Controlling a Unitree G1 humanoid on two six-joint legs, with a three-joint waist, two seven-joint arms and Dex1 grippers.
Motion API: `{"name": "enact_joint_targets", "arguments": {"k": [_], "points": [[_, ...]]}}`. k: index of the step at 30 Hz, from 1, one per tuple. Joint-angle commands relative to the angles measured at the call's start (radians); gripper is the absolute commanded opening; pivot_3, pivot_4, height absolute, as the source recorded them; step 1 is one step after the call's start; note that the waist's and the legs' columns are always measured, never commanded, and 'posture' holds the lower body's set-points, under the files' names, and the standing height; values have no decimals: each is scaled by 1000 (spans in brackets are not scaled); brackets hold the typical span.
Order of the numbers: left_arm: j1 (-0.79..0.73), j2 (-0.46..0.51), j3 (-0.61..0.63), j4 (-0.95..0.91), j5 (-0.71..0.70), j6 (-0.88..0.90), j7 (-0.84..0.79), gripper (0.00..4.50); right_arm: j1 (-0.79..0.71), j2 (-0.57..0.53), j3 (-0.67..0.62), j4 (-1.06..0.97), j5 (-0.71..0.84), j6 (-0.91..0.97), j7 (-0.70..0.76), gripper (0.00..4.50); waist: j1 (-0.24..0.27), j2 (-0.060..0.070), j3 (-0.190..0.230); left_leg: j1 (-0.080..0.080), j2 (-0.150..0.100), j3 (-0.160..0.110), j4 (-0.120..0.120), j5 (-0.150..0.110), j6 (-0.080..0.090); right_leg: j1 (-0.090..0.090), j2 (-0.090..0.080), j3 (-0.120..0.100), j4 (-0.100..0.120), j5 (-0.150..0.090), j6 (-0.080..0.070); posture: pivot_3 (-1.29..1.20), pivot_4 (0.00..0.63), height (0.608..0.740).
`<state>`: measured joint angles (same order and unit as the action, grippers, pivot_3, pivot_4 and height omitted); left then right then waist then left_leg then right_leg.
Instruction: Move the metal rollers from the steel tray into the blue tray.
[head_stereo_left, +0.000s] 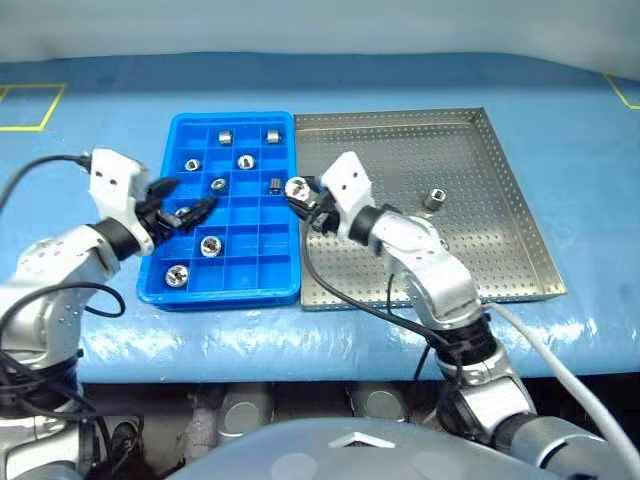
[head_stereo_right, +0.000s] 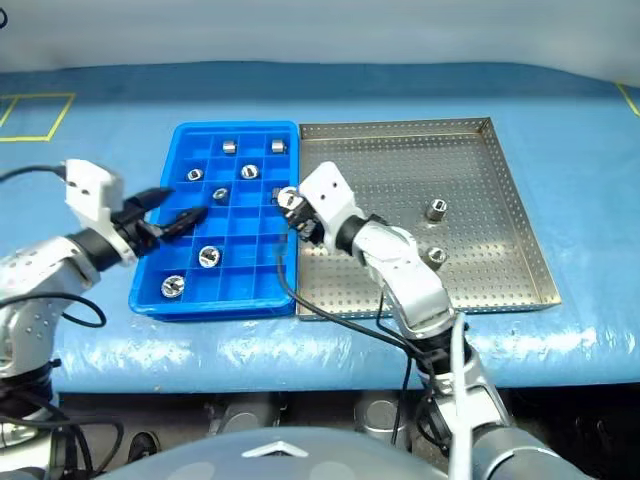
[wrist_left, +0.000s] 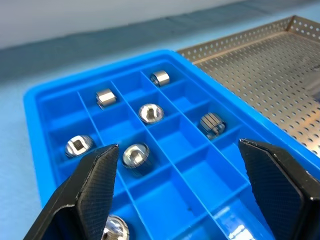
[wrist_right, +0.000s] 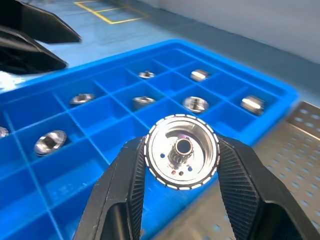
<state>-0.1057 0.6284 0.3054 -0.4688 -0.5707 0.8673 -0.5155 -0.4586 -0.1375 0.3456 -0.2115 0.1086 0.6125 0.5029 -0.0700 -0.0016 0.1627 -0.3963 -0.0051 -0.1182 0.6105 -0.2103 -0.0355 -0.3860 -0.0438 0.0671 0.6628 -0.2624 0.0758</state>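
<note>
The blue tray (head_stereo_left: 230, 293) lies left of the steel tray (head_stereo_left: 480, 200), edge to edge. Several metal rollers sit in its compartments, one near the front left (head_stereo_left: 177, 274). My right gripper (head_stereo_left: 298, 190) hovers over the seam between the trays, shut on a shiny roller (wrist_right: 182, 152) whose round face with a dark centre hole is turned toward the wrist camera. My left gripper (head_stereo_left: 185, 200) is open over the blue tray's left side, nothing between its fingers (wrist_left: 100, 175). Two rollers stay on the steel tray's perforated floor, one upright (head_stereo_right: 436, 209) and one nearer the front (head_stereo_right: 433, 254).
Both trays rest on a blue-covered table whose front edge (head_stereo_left: 330, 350) runs just below them. Yellow tape marks sit at the far left (head_stereo_left: 30, 105) and far right (head_stereo_left: 625, 95). A black cable (head_stereo_left: 340, 290) loops from my right arm over the steel tray's front left corner.
</note>
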Motion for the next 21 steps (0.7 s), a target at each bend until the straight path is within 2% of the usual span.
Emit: {"name": "enact_joint_targets", "arguments": {"k": [1,6,15,21], "points": [[13,-6,79,-55,-25,-27,24,4158,-62,55,12,75,44,-37,53,1988,5,0,0,0,0,0,0,0,0,0,0,0,0,0,0,44,150,740],[29,-16,134,-72,-63,-21,46,4158,-122,108,11,255,32,-104,75,1988,11,0,0,1,0,0,0,0,-1,0,0,0,0,0,0,71,150,740],[52,-24,130,-90,-86,-20,80,4158,-226,163,-29,529,12,-238,78,1988,17,0,0,1,0,0,0,2,-3,0,0,0,2,0,-1,95,150,740],[64,-26,107,-89,-79,-28,87,4158,-264,181,-47,608,9,-277,87,1988,19,0,0,1,0,-1,-1,2,-3,-1,0,-1,2,0,-1,100,150,740]]}}
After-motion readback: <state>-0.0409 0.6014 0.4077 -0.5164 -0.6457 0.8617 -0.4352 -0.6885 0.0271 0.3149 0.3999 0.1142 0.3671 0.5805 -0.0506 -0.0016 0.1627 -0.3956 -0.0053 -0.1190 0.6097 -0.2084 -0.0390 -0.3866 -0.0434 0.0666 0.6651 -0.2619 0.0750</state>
